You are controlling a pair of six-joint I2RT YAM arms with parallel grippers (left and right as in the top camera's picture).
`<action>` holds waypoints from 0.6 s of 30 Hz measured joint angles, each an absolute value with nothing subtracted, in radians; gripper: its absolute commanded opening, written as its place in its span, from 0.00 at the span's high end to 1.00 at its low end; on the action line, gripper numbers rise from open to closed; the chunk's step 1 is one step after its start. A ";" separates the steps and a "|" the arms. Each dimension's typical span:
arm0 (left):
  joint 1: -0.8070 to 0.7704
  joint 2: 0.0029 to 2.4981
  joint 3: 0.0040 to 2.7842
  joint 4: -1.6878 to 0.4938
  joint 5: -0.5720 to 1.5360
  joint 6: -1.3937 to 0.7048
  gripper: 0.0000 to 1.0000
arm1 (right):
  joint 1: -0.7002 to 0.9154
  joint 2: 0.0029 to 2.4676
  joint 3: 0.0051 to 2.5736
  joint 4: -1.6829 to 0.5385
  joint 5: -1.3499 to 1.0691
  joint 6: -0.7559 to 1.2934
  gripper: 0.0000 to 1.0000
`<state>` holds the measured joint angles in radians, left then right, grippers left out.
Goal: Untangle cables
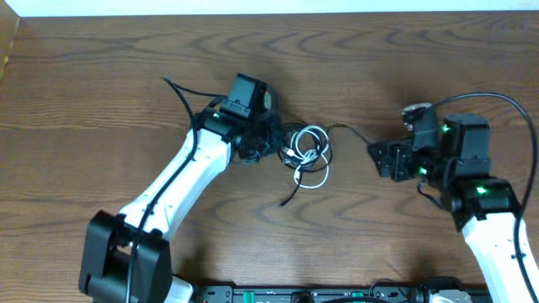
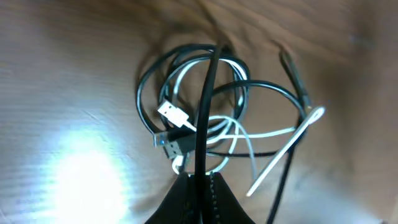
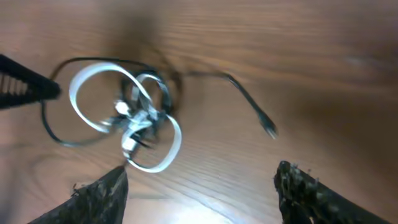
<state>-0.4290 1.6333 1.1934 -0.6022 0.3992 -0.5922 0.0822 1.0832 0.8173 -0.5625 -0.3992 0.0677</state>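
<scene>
A tangle of thin black and white cables (image 1: 307, 151) lies at the table's middle. In the left wrist view the coiled cables (image 2: 205, 112) show white and dark plug ends. My left gripper (image 2: 202, 186) is shut on a black cable (image 2: 208, 112) that runs up from its fingertips into the coil; in the overhead view the left gripper (image 1: 274, 145) sits at the tangle's left edge. My right gripper (image 3: 199, 186) is open and empty, right of the tangle. A black cable end with a plug (image 3: 267, 127) lies loose between the tangle and the right gripper (image 1: 383, 158).
A thicker black arm cable (image 1: 181, 91) trails behind the left arm. Another black arm cable (image 1: 505, 105) loops over the right arm. The wooden table (image 1: 101, 84) ends at a pale edge along the back.
</scene>
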 measured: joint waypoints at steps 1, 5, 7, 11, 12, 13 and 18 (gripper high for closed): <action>-0.442 1.623 1.193 -0.608 0.403 -0.580 0.92 | 0.105 1.106 0.817 -0.540 -0.417 0.067 0.33; -0.488 1.612 1.193 -0.638 0.415 -0.549 0.92 | 0.180 1.198 0.818 -0.476 -0.447 0.074 0.38; -0.489 1.612 1.193 -0.649 0.418 -0.545 0.92 | 0.216 1.256 0.818 -0.444 -0.453 0.080 0.41; -0.489 1.612 1.193 -0.670 0.416 -0.538 0.92 | 0.270 1.359 0.818 -0.406 -0.458 0.091 0.48; -0.489 1.612 1.193 -0.679 0.413 -0.534 0.92 | 0.285 1.395 0.818 -0.396 -0.457 0.094 0.49; -0.489 1.612 1.193 -0.686 0.413 -0.529 0.92 | 0.296 1.424 0.818 -0.395 -0.458 0.096 0.53; -0.489 1.612 1.193 -0.698 0.409 -0.516 0.92 | 0.326 1.549 0.818 -0.385 -0.455 0.112 0.90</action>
<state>-0.4892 1.6115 1.1934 -0.6979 0.4091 -0.5156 0.3260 1.5494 0.8185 -0.3851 -0.4549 0.1116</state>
